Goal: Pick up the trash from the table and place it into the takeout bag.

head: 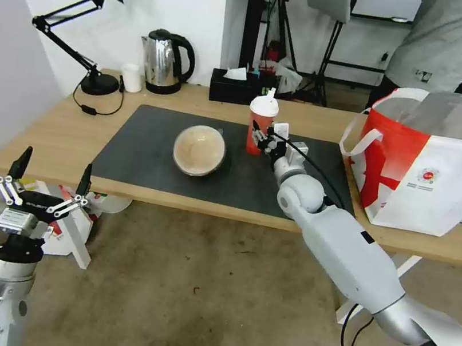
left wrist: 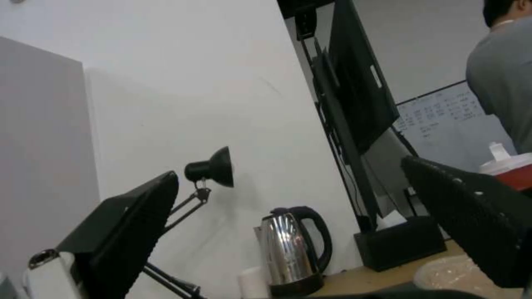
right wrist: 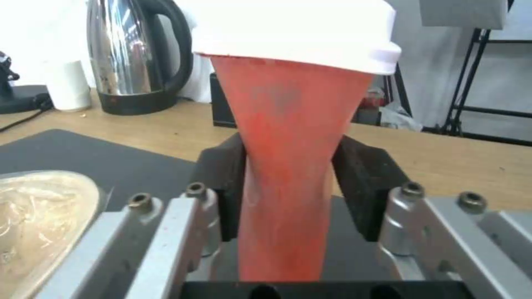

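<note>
A red drink cup (head: 262, 121) with a white domed lid stands upright at the middle of the dark mat (head: 148, 149) on the table (head: 51, 134). My right gripper (head: 262, 137) is shut on it; in the right wrist view the black pads (right wrist: 222, 174) squeeze the cup (right wrist: 288, 166) on both sides. The beige-filled bowl (head: 199, 150) sits on the mat just left of the cup. The red-and-white takeout bag (head: 434, 168) stands open on the table's right end. My left gripper (head: 51, 172) hangs open and empty above the table's front left edge.
Along the back edge stand a steel kettle (head: 163, 62), a black tissue box (head: 235, 87), a small white cup (head: 132, 77) and a black desk lamp (head: 91, 25). A person (head: 447, 43) stands behind the bag. Paper bags (head: 71, 218) lie on the floor under the table's left end.
</note>
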Controlling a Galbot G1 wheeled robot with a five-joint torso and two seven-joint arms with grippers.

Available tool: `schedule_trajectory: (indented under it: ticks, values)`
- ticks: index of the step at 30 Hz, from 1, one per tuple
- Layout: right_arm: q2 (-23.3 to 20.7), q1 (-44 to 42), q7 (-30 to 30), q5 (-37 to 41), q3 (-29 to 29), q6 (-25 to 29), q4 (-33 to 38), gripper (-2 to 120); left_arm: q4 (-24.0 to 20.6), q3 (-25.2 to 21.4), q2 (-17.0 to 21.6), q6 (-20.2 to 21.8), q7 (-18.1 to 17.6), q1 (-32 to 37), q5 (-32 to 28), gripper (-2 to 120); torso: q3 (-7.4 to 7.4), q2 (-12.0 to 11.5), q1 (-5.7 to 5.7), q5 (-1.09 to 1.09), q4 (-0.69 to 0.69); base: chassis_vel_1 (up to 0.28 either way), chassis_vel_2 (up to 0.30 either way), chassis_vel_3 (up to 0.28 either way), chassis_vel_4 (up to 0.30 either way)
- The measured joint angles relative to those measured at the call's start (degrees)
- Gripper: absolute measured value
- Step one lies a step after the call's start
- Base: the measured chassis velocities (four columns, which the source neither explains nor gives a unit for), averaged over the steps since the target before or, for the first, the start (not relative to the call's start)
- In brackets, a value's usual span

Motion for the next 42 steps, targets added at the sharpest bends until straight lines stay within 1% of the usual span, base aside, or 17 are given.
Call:
schedule_trajectory:
  ticks: [2,3,6,9,15,18,21,22,25,26,28,29,32,33,36,40,42]
  values:
    - [-0.08,-0.09,0.02,0.12,0.09,0.00,0.05,28,-0.02,0.00,0.01,0.00,-0.01,-0.03,-0.01,100,0.00,0.00,0.00,0.00,0.00,0.000,0.000,0.000,0.000]
    - [-0.08,-0.09,0.02,0.12,0.09,0.00,0.05,28,-0.02,0.00,0.01,0.00,-0.01,-0.03,-0.01,100,0.00,0.00,0.00,0.00,0.00,0.000,0.000,0.000,0.000]
    - [-0.30,-0.18,0.02,0.25,0.09,-0.01,0.51,18,-0.04,0.12,0.01,0.02,-0.01,-0.16,-0.02,100,0.00,0.00,0.00,0.00,0.00,0.000,0.000,0.000,0.000]
    - [-0.51,-0.28,0.03,0.30,0.12,-0.01,0.98,13,-0.05,0.17,0.01,0.04,-0.02,-0.23,-0.02,100,0.00,0.00,0.00,0.00,0.00,0.000,0.000,0.000,0.000]
    - [-1.22,-0.48,0.11,0.42,0.12,-0.06,2.10,4,-0.06,0.22,0.02,0.07,-0.03,-0.34,-0.02,100,0.00,0.00,0.00,0.00,0.00,0.000,0.000,0.000,0.000]
    - [-1.57,-0.48,0.17,0.57,0.12,-0.10,2.49,4,-0.06,0.24,0.02,0.09,-0.03,-0.37,-0.02,100,0.00,0.00,0.00,0.00,0.00,0.000,0.000,0.000,0.000]
    - [-4.67,-0.28,0.33,1.53,0.03,-0.35,5.35,4,0.03,0.28,0.03,0.10,-0.04,-0.59,0.00,100,0.00,0.00,0.00,0.00,0.01,0.000,0.000,0.000,0.000]
    - [-4.67,-0.28,0.33,1.53,0.03,-0.35,5.35,4,0.03,0.28,0.03,0.10,-0.04,-0.59,0.00,100,0.00,0.00,0.00,0.00,0.01,0.000,0.000,0.000,0.000]
    - [-12.90,-1.90,0.27,2.52,-0.15,-0.97,12.85,4,0.25,0.10,0.08,0.11,-0.02,-0.94,0.31,100,0.00,0.00,0.00,0.01,-0.02,0.000,0.000,0.000,0.000]
    - [-12.90,-1.90,0.27,2.52,-0.15,-0.97,12.85,4,0.25,0.10,0.08,0.11,-0.02,-0.94,0.31,100,0.00,0.00,0.00,0.01,-0.02,0.000,0.000,0.000,0.000]
    - [-19.22,-5.25,0.31,3.26,1.24,-1.55,20.32,4,0.30,0.16,0.08,0.12,-0.01,-1.02,0.42,100,0.00,0.00,0.00,0.00,-0.02,0.000,0.000,0.000,0.000]
    - [-19.22,-5.25,0.31,3.26,1.24,-1.55,20.32,4,0.30,0.16,0.08,0.12,-0.01,-1.02,0.42,100,0.00,0.00,0.00,0.00,-0.02,0.000,0.000,0.000,0.000]
    - [-23.35,-10.90,0.42,3.34,4.56,-1.61,26.88,4,0.30,0.37,0.08,0.12,0.01,-1.05,0.52,100,-0.01,0.00,0.00,0.01,0.00,0.000,0.000,0.000,0.000]
    - [-23.35,-10.90,0.42,3.34,4.56,-1.61,26.88,4,0.30,0.37,0.08,0.12,0.01,-1.05,0.52,100,-0.01,0.00,0.00,0.01,0.00,0.000,0.000,0.000,0.000]
    - [-24.55,-19.40,0.84,2.26,10.07,-1.46,32.05,4,0.30,0.49,0.08,0.13,0.02,-1.25,0.56,100,-0.01,0.00,0.00,0.02,-0.01,0.000,0.000,0.000,0.000]
    - [-23.33,-29.06,0.69,-1.22,17.23,0.14,36.73,4,0.47,0.73,0.07,0.15,0.02,-1.53,0.58,100,-0.01,0.00,0.00,-0.02,0.00,0.000,0.000,0.000,0.000]
    - [-22.41,-34.72,0.43,-3.32,20.18,1.11,39.51,3,0.52,0.85,0.06,0.15,0.02,-1.62,0.56,100,-0.01,0.00,0.00,0.05,0.00,0.000,0.000,0.000,0.000]
